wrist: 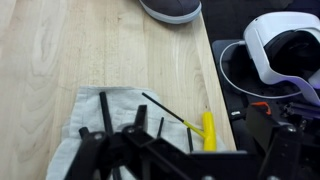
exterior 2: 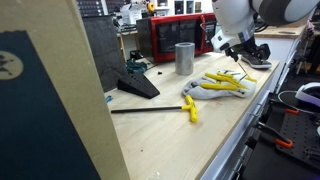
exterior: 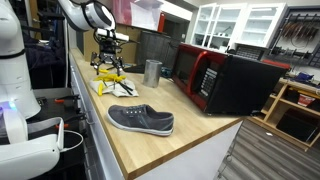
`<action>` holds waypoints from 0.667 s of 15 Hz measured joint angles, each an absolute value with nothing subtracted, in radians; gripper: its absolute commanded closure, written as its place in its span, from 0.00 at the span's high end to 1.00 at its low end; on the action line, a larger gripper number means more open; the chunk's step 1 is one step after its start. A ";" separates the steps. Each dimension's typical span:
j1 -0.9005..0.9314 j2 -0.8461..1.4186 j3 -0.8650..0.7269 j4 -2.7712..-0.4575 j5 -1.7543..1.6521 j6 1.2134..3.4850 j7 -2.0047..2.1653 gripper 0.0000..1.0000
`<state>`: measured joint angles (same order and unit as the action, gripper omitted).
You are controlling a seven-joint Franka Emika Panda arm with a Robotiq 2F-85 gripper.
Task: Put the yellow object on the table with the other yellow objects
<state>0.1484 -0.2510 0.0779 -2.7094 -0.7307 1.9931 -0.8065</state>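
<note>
The jaws stand open; gripper (exterior 2: 242,57) small in both exterior views, dark and cut off along the wrist view's bottom edge. Poised over yellow pieces (exterior 2: 222,84) on a cloth (wrist: 95,115). Yellow tool (exterior 2: 190,108) flat on the table (exterior 2: 160,140) at the cloth's edge, apart from the pieces; shoe (exterior: 140,120) farther along.

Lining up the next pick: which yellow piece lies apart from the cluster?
The yellow T-handle with the long black rod, alone on the table; the other yellow pieces are bunched on the white cloth near the tool.
</note>
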 measured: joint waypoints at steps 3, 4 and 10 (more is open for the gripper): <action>0.154 -0.251 0.079 -2.708 -0.731 1.995 -0.812 1.00; 0.159 -0.251 0.082 -2.706 -0.731 1.999 -0.817 1.00; 0.181 -0.228 0.095 -2.690 -0.752 2.039 -0.884 1.00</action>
<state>0.1811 -0.2283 0.0946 -2.6900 -0.7523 2.0388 -0.8841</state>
